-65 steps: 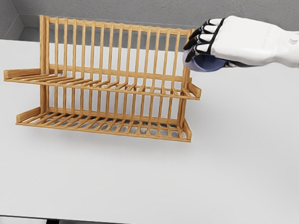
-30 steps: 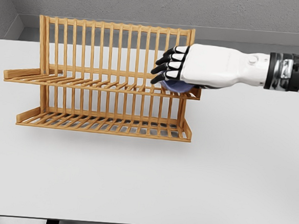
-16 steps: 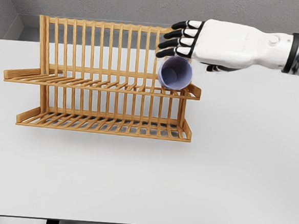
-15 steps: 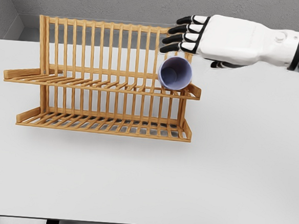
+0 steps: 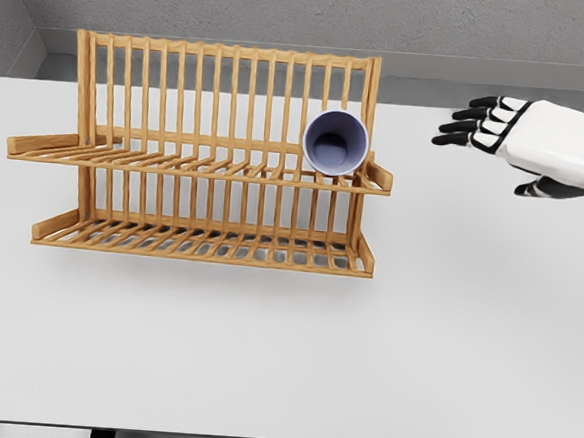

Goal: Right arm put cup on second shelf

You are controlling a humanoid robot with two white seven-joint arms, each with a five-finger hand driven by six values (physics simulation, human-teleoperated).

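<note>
Because the cup (image 5: 335, 142) is lying on its side on the upper shelf (image 5: 201, 165) of the wooden rack (image 5: 211, 153), mouth facing the camera, the main risk now is rolling. It is sitting near the shelf's right end, just beside the raised end stop, and resting against the upright slats behind it. Any jolt to the rack could be tipping it forward over the front rail and down to the table (image 5: 283, 349), or sideways past the stop. The slats appear to be cradling it, so I am judging the placement as likely stable but not locked in. The lower shelf (image 5: 205, 241) is carrying nothing.

Further back and to the right, the right hand (image 5: 538, 146) is hanging in the air well apart from rack and cup. Its fingers (image 5: 469, 126) are extending outward and spread, thumb tucked below, holding and touching nothing. The left hand is not showing.
</note>
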